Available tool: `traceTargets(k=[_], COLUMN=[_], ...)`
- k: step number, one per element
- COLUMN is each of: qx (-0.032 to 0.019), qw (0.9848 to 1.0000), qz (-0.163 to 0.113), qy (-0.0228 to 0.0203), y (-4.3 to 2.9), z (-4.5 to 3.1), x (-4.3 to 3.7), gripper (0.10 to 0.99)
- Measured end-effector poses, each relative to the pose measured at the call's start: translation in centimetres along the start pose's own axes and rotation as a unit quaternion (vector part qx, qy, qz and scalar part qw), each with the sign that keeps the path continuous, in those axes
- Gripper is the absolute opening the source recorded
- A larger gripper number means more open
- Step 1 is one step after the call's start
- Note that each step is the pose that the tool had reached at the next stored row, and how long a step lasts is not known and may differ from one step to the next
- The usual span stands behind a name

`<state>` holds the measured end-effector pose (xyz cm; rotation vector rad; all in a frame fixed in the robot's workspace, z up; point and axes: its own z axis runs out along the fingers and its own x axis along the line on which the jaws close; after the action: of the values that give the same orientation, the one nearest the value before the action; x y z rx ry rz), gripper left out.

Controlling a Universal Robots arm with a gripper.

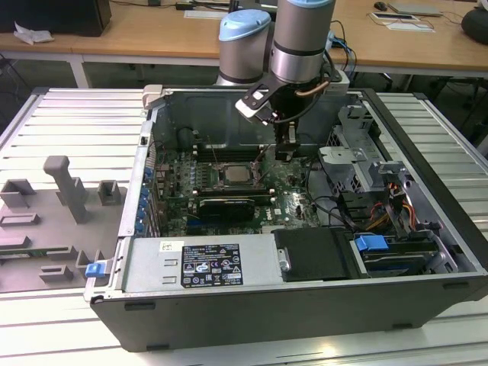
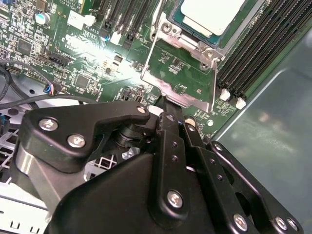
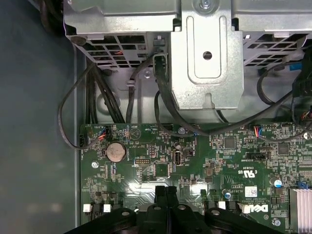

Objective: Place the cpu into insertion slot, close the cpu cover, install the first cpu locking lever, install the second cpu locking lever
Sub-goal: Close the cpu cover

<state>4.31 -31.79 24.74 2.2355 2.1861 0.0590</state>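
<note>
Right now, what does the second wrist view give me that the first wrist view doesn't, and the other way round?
Second wrist view: the cpu sitting in the insertion slot, the cpu cover raised with the jaws closed near its free edge, and the memory slots beside the slot.
First wrist view: the silver drive cage, black cables and a coin battery.
Shared in both wrist views: the gripper and the green motherboard.

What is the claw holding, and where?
The claw holds nothing; it is closed near the cpu cover, by the middle of its raised free edge, away from the hinge.
</note>
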Motion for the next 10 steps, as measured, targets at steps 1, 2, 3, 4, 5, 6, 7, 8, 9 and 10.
traceTargets(k=[1,2,3,4,5,6,7,8,9,10], qx=[0.0000,0.0000,0.0000,0.0000,0.0000,0.0000,0.0000,0.0000,0.0000,0.0000], qw=[1.0000,1.0000,1.0000,1.0000,1.0000,1.0000,1.0000,1.0000,1.0000,1.0000], qz=[0.000,0.000,0.000,0.000,0.000,0.000,0.000,0.000,0.000,0.000], qy=[0.0000,0.0000,0.0000,0.0000,0.0000,0.0000,0.0000,0.0000,0.0000,0.0000], y=[-0.04,-0.06,-0.08,-0.10,-0.12,-0.15,-0.17,-0.19,-0.22,-0.27], z=[0.00,0.00,0.00,0.00,0.00,0.00,0.00,0.00,-0.01,-0.01], x=[0.00,0.00,0.00,0.00,0.00,0.00,0.00,0.00,-0.01,0.00], gripper=[0.106,0.106,0.106,0.106,0.106,0.106,0.106,0.106,0.106,0.106])
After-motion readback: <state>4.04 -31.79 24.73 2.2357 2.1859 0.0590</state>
